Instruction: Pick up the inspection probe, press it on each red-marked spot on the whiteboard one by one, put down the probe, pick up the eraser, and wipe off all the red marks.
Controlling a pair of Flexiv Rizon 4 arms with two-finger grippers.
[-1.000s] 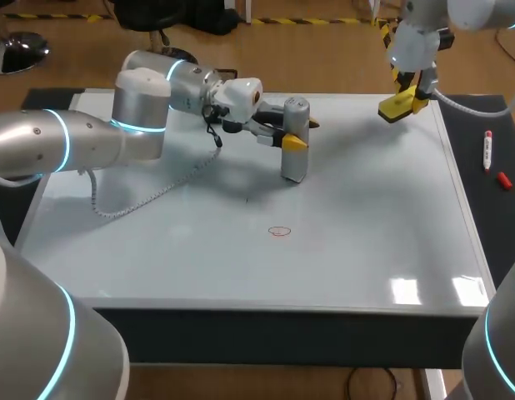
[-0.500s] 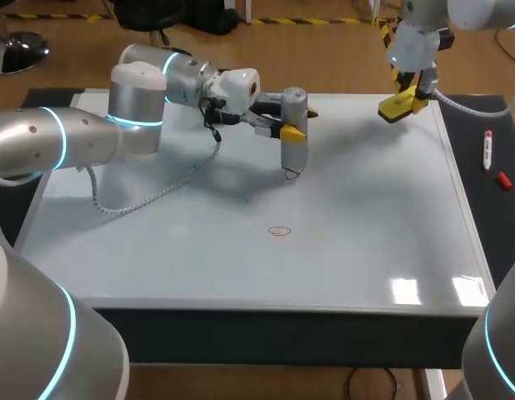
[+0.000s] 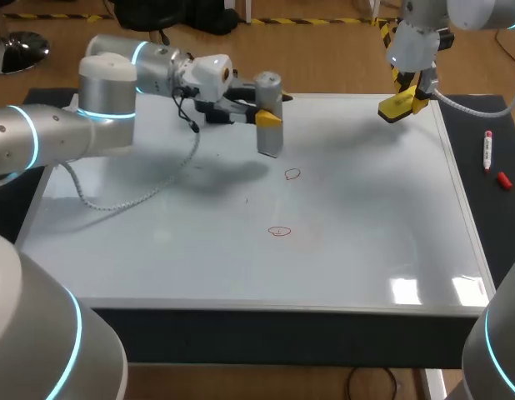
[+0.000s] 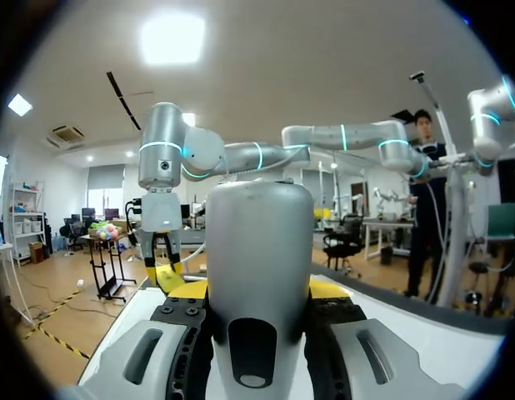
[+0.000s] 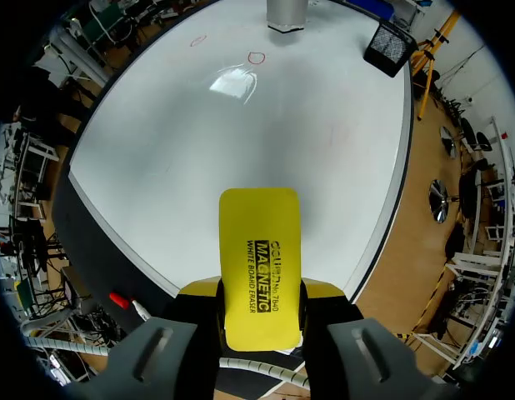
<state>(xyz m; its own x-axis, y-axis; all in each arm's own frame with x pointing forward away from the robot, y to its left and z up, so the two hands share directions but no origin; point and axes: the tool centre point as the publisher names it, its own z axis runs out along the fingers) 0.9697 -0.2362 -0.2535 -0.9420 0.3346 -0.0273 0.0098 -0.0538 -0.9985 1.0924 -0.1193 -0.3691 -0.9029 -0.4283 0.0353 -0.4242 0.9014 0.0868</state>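
Note:
My left gripper [image 3: 270, 119] is shut on the grey cylindrical probe [image 3: 268, 112], holding it upright over the far middle of the whiteboard [image 3: 366, 217]. In the left wrist view the probe [image 4: 257, 267] fills the space between the fingers. Two small red rings are drawn on the board: one [image 3: 292, 174] just right of and nearer than the probe, the other [image 3: 279, 232] closer to the front. My right gripper [image 3: 401, 106] hangs above the board's far right corner, shut on the yellow eraser [image 3: 399, 105]. From the right wrist, the eraser [image 5: 259, 267] juts out ahead of the fingers.
A marker [image 3: 488, 150] and a red cap [image 3: 503, 179] lie on the dark mat right of the board. The left arm's cable [image 3: 132, 196] trails across the board's left part. The board has a raised grey rim [image 3: 457, 158].
My left arm has carried the probe back and to the left, off the spot it stood on, and a red ring now shows there. The right arm has stayed put.

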